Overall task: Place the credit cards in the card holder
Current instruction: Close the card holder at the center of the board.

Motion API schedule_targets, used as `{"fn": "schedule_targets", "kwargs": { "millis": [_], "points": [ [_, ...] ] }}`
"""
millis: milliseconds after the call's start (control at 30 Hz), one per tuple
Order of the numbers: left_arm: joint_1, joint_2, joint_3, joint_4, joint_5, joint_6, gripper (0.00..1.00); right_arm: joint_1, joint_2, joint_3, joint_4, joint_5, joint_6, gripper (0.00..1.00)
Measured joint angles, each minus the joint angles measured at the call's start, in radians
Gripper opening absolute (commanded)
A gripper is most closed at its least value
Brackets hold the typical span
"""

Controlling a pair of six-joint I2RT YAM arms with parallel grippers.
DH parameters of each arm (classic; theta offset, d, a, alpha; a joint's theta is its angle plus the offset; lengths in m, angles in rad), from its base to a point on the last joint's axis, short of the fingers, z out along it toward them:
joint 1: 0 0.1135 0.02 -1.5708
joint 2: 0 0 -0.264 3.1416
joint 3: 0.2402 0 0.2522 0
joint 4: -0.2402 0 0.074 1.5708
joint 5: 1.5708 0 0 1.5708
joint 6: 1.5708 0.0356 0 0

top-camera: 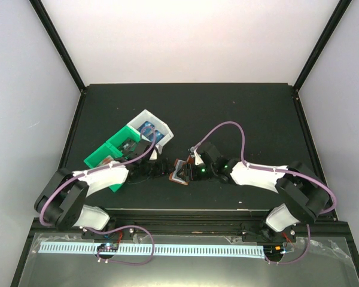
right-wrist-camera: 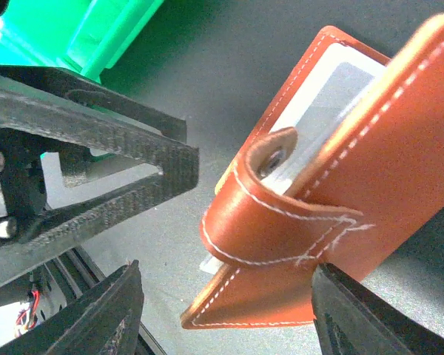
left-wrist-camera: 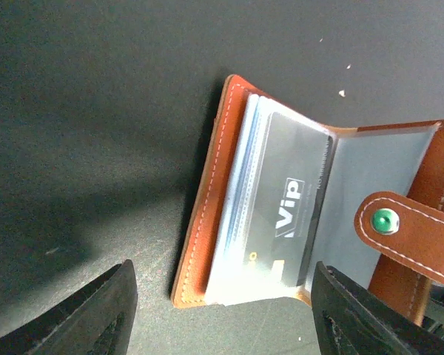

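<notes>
The brown leather card holder (top-camera: 180,173) lies open on the black table between both grippers. In the left wrist view its clear pockets (left-wrist-camera: 244,222) face me, and a black card marked "ViP" (left-wrist-camera: 296,211) sits in the top pocket. The snap tab (left-wrist-camera: 414,229) hangs over from the right. My left gripper (left-wrist-camera: 226,325) is open and empty, its fingers either side of the holder's near end. My right gripper (right-wrist-camera: 229,325) is open around the holder's raised cover (right-wrist-camera: 399,148) and curled tab (right-wrist-camera: 281,214). Blue cards (top-camera: 154,131) lie in the tray.
A green-and-white three-compartment tray (top-camera: 116,152) sits just left of and behind the left gripper; its green wall shows in the right wrist view (right-wrist-camera: 103,37). The left gripper's black fingers (right-wrist-camera: 96,170) are close to the holder there. The table's near edge rail runs below both arms.
</notes>
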Motion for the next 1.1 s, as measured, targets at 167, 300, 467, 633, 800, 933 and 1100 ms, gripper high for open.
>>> {"fn": "schedule_targets", "kwargs": {
  "millis": [167,300,467,633,800,933,1100],
  "points": [
    [0.000,-0.074,-0.018,-0.007,-0.021,0.001,0.65,0.000,-0.025,0.000,-0.003,0.007,-0.004,0.65],
    [0.000,-0.090,-0.040,0.000,-0.008,0.010,0.68,0.000,-0.061,0.005,-0.008,0.034,-0.006,0.68],
    [0.000,-0.090,-0.056,-0.002,-0.007,0.017,0.69,0.000,-0.061,0.040,-0.012,0.050,-0.007,0.69],
    [0.000,-0.109,-0.072,-0.002,-0.029,0.019,0.69,0.000,-0.002,0.112,-0.009,0.055,-0.005,0.68],
    [0.000,-0.219,-0.109,0.000,-0.055,0.021,0.73,0.000,0.098,0.167,-0.005,0.055,0.001,0.68],
    [0.000,-0.219,-0.121,0.017,-0.027,0.036,0.75,-0.002,0.179,0.186,-0.004,0.059,0.007,0.68],
    [-0.001,-0.127,-0.120,0.046,0.018,0.060,0.73,0.000,0.220,0.203,-0.012,0.067,0.009,0.68]
  ]
}}
